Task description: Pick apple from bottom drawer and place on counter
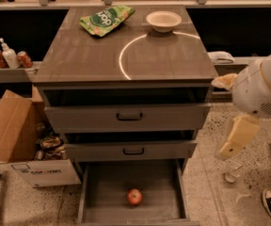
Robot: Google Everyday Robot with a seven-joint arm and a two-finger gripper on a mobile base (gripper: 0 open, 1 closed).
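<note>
Overhead, the apple (134, 197) lies in the open bottom drawer (102, 187) (midway between its side walls). The bench (79, 55) carries a white bowl (163, 20). The hand (237, 138) hangs right of the drawers, well apart from the apple; its grip is open and empty.

The apple (134, 197) lies on the floor of the open bottom drawer (105, 182). The hand (237, 138) hangs off to the right, well apart from it. A bowl (163, 20) and green bag (106, 19) sit on the table (88, 55).
</note>
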